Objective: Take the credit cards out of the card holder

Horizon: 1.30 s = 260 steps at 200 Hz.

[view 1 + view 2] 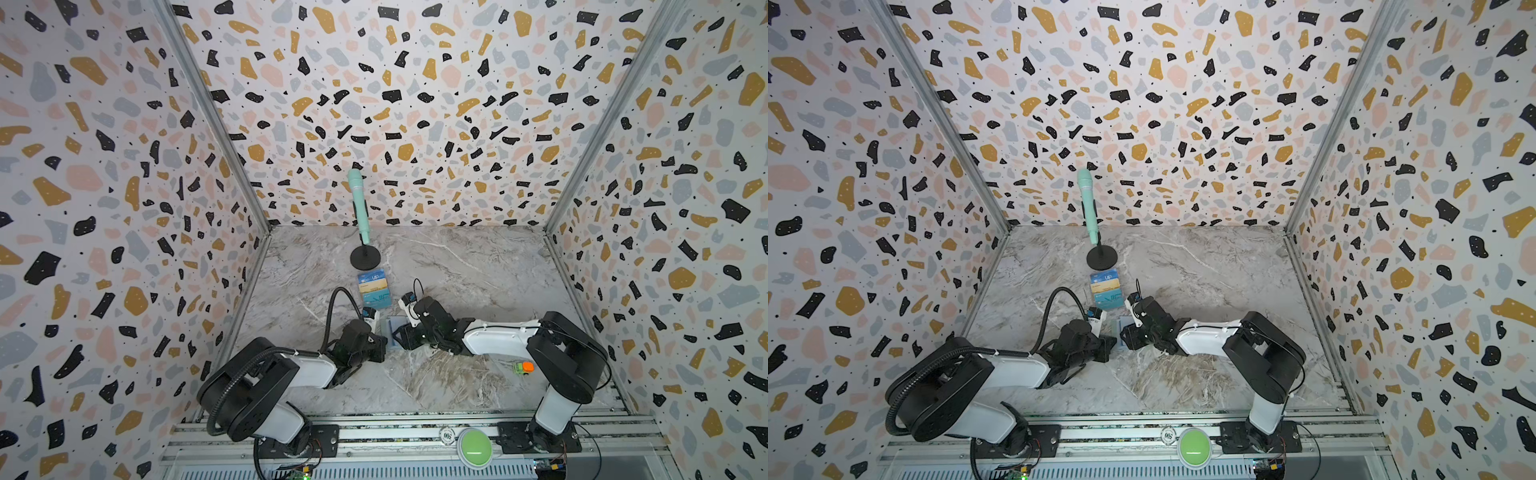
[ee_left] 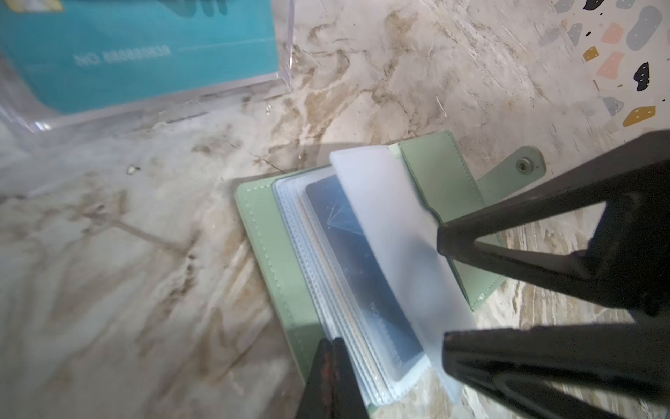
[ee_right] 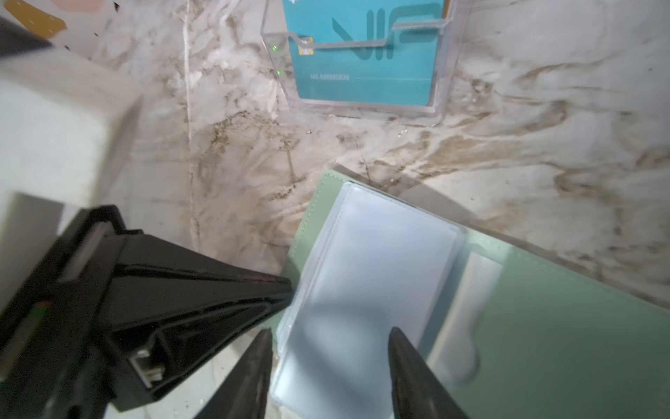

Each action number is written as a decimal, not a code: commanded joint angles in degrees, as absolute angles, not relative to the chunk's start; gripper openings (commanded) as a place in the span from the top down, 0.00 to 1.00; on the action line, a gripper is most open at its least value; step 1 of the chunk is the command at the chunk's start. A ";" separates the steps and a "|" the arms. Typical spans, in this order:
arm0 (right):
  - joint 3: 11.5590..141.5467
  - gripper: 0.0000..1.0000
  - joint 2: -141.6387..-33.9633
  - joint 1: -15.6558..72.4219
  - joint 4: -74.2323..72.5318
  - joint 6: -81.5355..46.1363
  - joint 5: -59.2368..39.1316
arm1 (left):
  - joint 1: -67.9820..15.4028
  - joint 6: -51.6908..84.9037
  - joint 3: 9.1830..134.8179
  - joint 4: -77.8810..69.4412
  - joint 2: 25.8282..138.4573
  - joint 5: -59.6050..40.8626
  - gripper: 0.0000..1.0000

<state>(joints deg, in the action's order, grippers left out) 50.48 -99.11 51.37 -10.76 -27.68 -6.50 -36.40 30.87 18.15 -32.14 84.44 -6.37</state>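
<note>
Marble worktop (image 1: pixel 457 270): open card holder (image 2: pixel 275 254) lies between my hands, left hand (image 2: pixel 328 366) closed at its edge, right hand (image 3: pixel 330 331) spread astride a sleeve page (image 3: pixel 373 261), dark blue card (image 2: pixel 355 254) lengthwise toward the stand (image 3: pixel 362 109).

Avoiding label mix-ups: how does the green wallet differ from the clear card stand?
The wallet is green and lies open flat; the stand is clear plastic and stands upright. The wallet's dark card sits inside a sleeve; the stand's teal card faces out. Both hold cards.
</note>
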 commanded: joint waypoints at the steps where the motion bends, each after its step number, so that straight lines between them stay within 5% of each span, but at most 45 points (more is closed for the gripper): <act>1: 53.56 0.39 -96.60 52.44 -5.32 -24.59 0.09 | -36.30 30.23 16.61 -27.69 85.06 -5.17 0.95; 103: 61.83 0.28 -103.86 55.96 3.05 -23.65 9.53 | -36.30 30.12 16.85 -27.86 85.31 -5.32 0.95; 260: 55.15 0.47 -98.50 50.28 7.45 -26.59 12.88 | -36.31 30.59 16.00 -29.10 84.84 -5.14 0.95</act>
<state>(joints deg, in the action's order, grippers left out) 55.88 -100.97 50.72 4.91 -26.11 12.25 -36.40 30.87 17.80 -33.06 84.66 -6.37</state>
